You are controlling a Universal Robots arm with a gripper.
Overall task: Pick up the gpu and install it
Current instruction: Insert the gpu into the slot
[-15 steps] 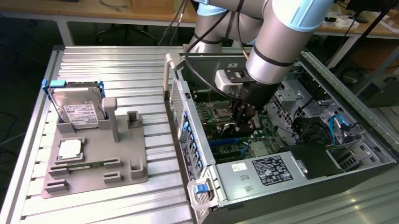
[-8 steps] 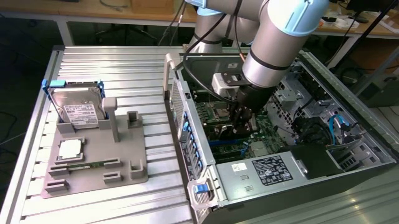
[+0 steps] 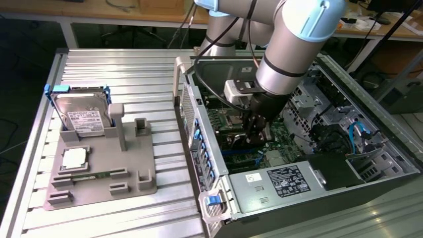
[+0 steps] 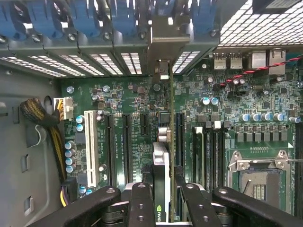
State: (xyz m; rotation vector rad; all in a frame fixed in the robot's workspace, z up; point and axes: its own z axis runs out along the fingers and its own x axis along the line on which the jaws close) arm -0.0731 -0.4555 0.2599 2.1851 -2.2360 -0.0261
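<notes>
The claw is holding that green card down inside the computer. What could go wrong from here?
1. The gpu, held edge-on in the claw, might miss its slot among the neighbouring black slots on the motherboard.
2. Its metal bracket could catch on the case's rear grille.

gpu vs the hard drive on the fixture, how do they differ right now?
The gpu is inside the computer case, held edge-on by the gripper over the motherboard slots; the hard drive leans on the grey fixture outside it. The gpu is a thin card; the hard drive is a silver block with a white label.
</notes>
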